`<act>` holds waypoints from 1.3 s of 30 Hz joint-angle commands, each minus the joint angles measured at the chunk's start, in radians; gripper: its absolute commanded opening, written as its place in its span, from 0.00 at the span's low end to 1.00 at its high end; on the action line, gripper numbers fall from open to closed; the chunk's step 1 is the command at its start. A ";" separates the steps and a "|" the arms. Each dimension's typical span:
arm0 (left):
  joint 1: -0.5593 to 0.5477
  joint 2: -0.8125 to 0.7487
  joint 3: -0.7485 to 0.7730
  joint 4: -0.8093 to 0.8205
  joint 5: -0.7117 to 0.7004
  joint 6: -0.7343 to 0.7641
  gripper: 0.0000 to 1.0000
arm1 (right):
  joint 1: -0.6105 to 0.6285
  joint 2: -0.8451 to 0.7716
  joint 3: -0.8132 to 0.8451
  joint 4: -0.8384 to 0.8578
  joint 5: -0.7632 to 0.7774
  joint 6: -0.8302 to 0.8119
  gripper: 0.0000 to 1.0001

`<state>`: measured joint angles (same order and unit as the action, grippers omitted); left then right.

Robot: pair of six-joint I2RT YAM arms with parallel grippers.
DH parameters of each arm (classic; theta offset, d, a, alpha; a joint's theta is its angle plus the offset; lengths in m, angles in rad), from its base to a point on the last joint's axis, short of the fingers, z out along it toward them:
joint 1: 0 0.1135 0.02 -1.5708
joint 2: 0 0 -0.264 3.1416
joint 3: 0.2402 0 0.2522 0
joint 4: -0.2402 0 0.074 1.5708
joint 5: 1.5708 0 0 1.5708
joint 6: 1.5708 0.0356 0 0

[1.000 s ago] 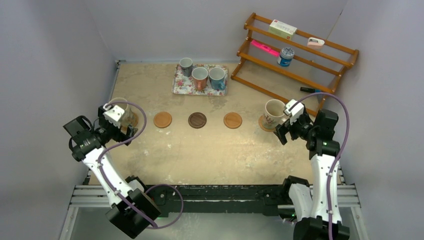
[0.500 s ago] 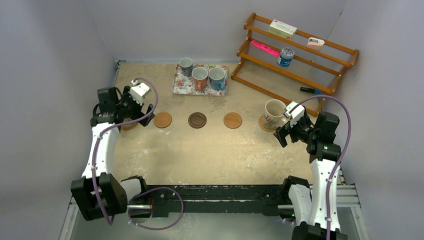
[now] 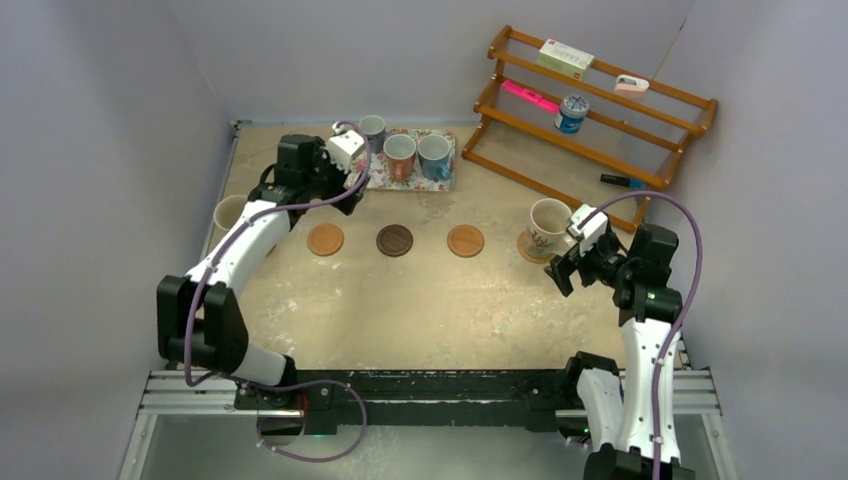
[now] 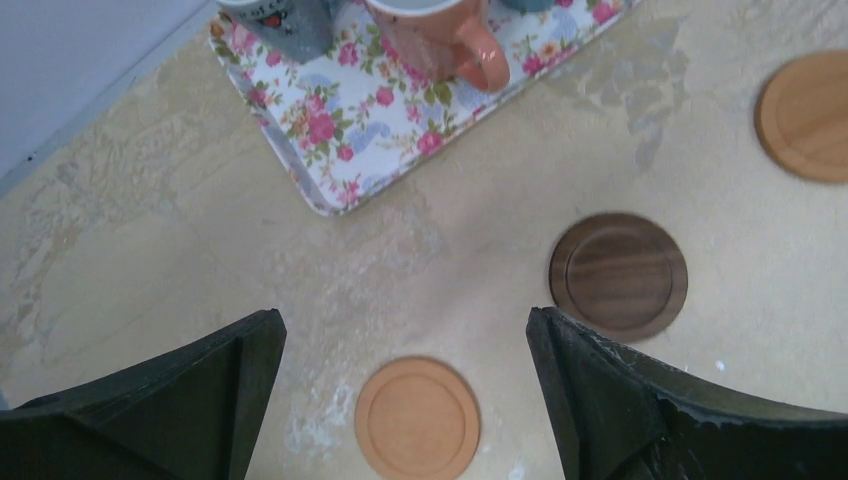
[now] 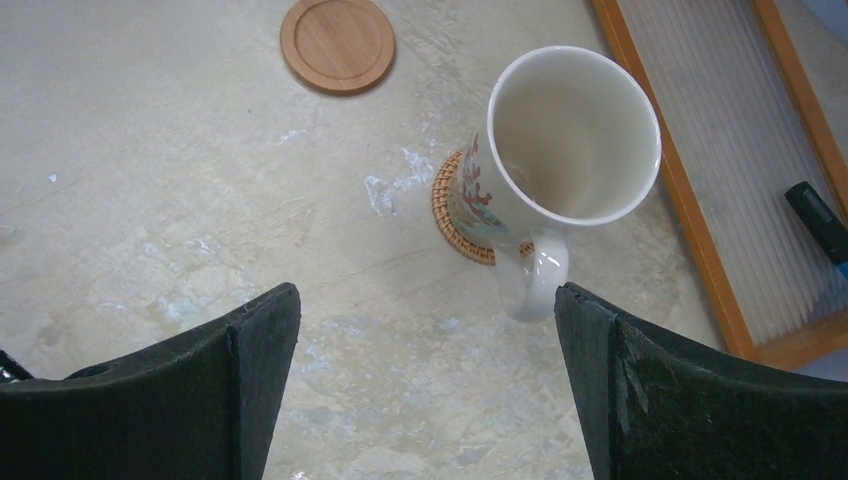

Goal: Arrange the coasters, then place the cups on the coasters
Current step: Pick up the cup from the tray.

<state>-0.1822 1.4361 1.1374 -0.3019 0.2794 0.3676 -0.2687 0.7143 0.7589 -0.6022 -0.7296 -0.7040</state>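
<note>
Three bare coasters lie in a row: orange (image 3: 325,239), dark brown (image 3: 394,240) and orange (image 3: 465,240). A cream cup (image 3: 548,222) stands on a woven coaster (image 5: 455,215). Another cream cup (image 3: 228,212) stands at the far left. Grey (image 3: 372,128), reddish-orange (image 3: 400,152) and blue (image 3: 434,152) cups sit on the floral tray (image 3: 358,175). My left gripper (image 4: 402,320) hovers open between the tray (image 4: 340,130) and the orange coaster (image 4: 417,417), holding nothing. My right gripper (image 5: 425,290) is open and empty just in front of the cream cup's (image 5: 565,140) handle.
A wooden rack (image 3: 590,110) stands at the back right with a blue-and-white tin (image 3: 572,113) and small items on it. A black marker (image 5: 820,220) lies by the rack's foot. Grey walls close in on the left, right and back.
My left arm has swung from the left cream cup up and right toward the floral tray, leaving that cup standing. My right gripper has stayed beside the right cream cup.
</note>
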 commanded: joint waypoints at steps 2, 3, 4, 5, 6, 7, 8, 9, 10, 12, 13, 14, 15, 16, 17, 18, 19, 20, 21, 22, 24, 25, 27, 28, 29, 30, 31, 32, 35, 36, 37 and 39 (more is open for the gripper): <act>-0.076 0.122 0.115 0.140 -0.132 -0.198 1.00 | -0.003 0.035 0.004 -0.025 -0.042 -0.016 0.99; -0.088 0.147 0.133 0.149 -0.140 -0.217 1.00 | -0.003 0.035 0.002 -0.021 -0.039 -0.015 0.99; -0.102 0.176 0.152 0.153 -0.156 -0.232 1.00 | -0.003 0.033 -0.002 -0.016 -0.038 -0.012 0.99; -0.120 0.204 0.174 0.157 -0.164 -0.245 1.00 | -0.003 0.029 -0.008 -0.009 -0.037 -0.009 0.99; -0.132 0.231 0.198 0.159 -0.166 -0.257 1.00 | -0.003 0.024 -0.014 -0.004 -0.036 -0.007 0.99; -0.143 0.260 0.220 0.160 -0.166 -0.268 1.00 | -0.003 0.019 -0.021 0.002 -0.036 -0.006 0.99; -0.155 0.286 0.242 0.163 -0.169 -0.279 1.00 | -0.004 0.013 -0.027 0.006 -0.034 -0.006 0.99; -0.164 0.313 0.263 0.165 -0.177 -0.285 1.00 | -0.003 0.007 -0.032 0.008 -0.031 -0.005 0.99; -0.175 0.340 0.284 0.167 -0.184 -0.290 1.00 | -0.003 0.001 -0.035 0.007 -0.031 -0.005 0.99; -0.192 0.391 0.325 0.172 -0.208 -0.300 1.00 | -0.003 -0.010 -0.040 0.008 -0.031 -0.005 0.99; -0.198 0.414 0.345 0.172 -0.218 -0.307 1.00 | -0.003 -0.016 -0.044 0.009 -0.033 -0.005 0.99; -0.202 0.448 0.372 0.170 -0.228 -0.314 1.00 | -0.003 -0.021 -0.046 0.011 -0.035 -0.005 0.99; -0.204 0.470 0.390 0.167 -0.242 -0.325 1.00 | -0.003 -0.028 -0.048 0.011 -0.037 -0.007 0.99; -0.204 0.489 0.406 0.168 -0.252 -0.335 1.00 | -0.003 -0.031 -0.050 0.013 -0.037 -0.006 0.99; -0.204 0.508 0.419 0.168 -0.261 -0.345 1.00 | -0.003 -0.035 -0.052 0.015 -0.039 -0.006 0.99; -0.206 0.523 0.431 0.171 -0.270 -0.354 1.00 | -0.004 -0.037 -0.053 0.013 -0.040 -0.008 0.99; -0.206 0.537 0.439 0.176 -0.277 -0.359 1.00 | -0.004 -0.038 -0.055 0.013 -0.041 -0.009 0.99; -0.206 0.547 0.443 0.185 -0.277 -0.360 1.00 | -0.003 -0.038 -0.055 0.012 -0.042 -0.009 0.99; -0.206 0.556 0.447 0.192 -0.277 -0.360 1.00 | -0.003 -0.039 -0.054 0.011 -0.046 -0.011 0.99; -0.206 0.566 0.451 0.195 -0.296 -0.389 1.00 | -0.003 -0.039 -0.053 0.007 -0.051 -0.014 0.99; -0.207 0.581 0.460 0.202 -0.320 -0.394 1.00 | -0.003 -0.041 -0.053 0.000 -0.062 -0.020 0.99; -0.207 0.588 0.462 0.207 -0.332 -0.394 1.00 | -0.003 -0.043 -0.053 -0.002 -0.065 -0.023 0.99; -0.206 0.602 0.468 0.214 -0.353 -0.386 1.00 | -0.004 -0.046 -0.055 -0.006 -0.070 -0.027 0.99; -0.206 0.610 0.471 0.219 -0.360 -0.379 1.00 | -0.003 -0.048 -0.055 -0.008 -0.071 -0.029 0.99; -0.206 0.615 0.472 0.224 -0.368 -0.374 1.00 | -0.004 -0.049 -0.055 -0.008 -0.071 -0.030 0.99; -0.206 0.619 0.476 0.225 -0.377 -0.372 1.00 | -0.003 -0.050 -0.056 -0.011 -0.072 -0.031 0.99; -0.206 0.624 0.480 0.224 -0.382 -0.372 1.00 | -0.003 -0.052 -0.056 -0.012 -0.072 -0.032 0.99; -0.205 0.628 0.483 0.223 -0.388 -0.372 1.00 | -0.004 -0.054 -0.056 -0.013 -0.074 -0.032 0.99; -0.204 0.627 0.486 0.220 -0.406 -0.372 1.00 | -0.004 -0.059 -0.056 -0.014 -0.076 -0.033 0.99; -0.203 0.625 0.486 0.220 -0.414 -0.372 1.00 | -0.003 -0.060 -0.056 -0.015 -0.077 -0.034 0.99; -0.202 0.623 0.486 0.220 -0.417 -0.372 1.00 | -0.003 -0.061 -0.056 -0.015 -0.079 -0.035 0.99; -0.197 0.616 0.482 0.221 -0.419 -0.372 0.99 | -0.003 -0.060 -0.056 -0.018 -0.080 -0.036 0.99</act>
<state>-0.3882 2.0632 1.5806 -0.1188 -0.1059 0.0097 -0.2687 0.6643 0.7113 -0.6010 -0.7780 -0.7269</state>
